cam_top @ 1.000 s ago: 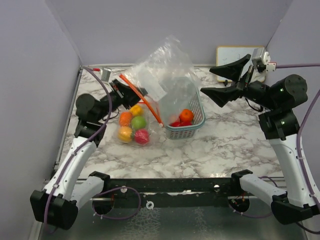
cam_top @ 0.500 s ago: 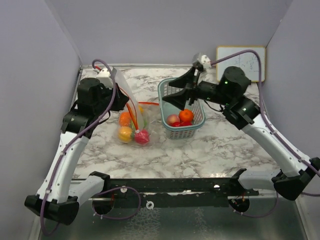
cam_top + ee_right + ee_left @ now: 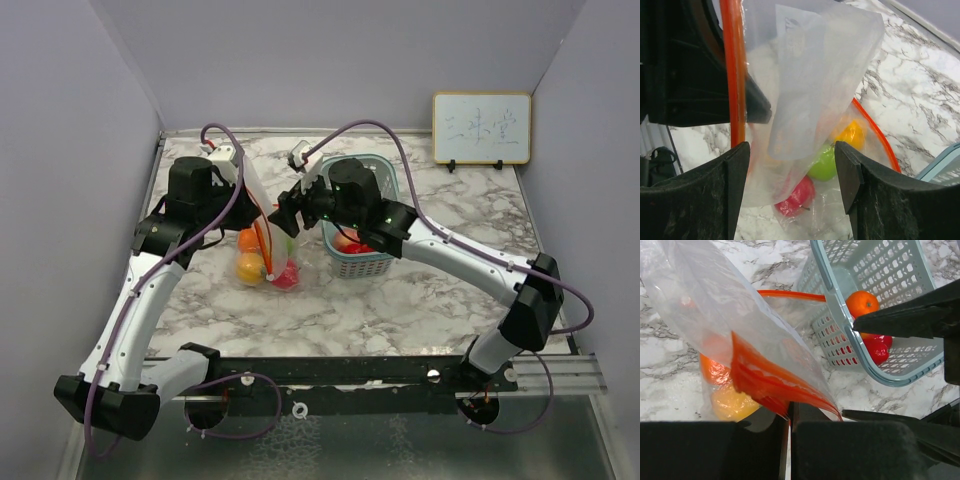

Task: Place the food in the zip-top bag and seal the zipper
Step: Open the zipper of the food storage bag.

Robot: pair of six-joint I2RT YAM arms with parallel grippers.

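Top external: high behind the arm bases, looking down over the whole marble tabletop (image 3: 450,290). Left wrist: close, looking down past the left end effector (image 3: 789,422) onto the zip-top bag (image 3: 715,305) and teal basket (image 3: 890,270). Right wrist: close and low, facing between the right end effector (image 3: 790,155) fingers. All three views share the bag.

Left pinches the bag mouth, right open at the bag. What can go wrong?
1. The right gripper is just short of loose film of the zip-top bag, the zipper off to one side; closing may pinch film, not zipper.
2. An orange and a red fruit sit in the basket; sealing now would leave them out.
3. The left gripper pinches only the zipper edge; it could slip.
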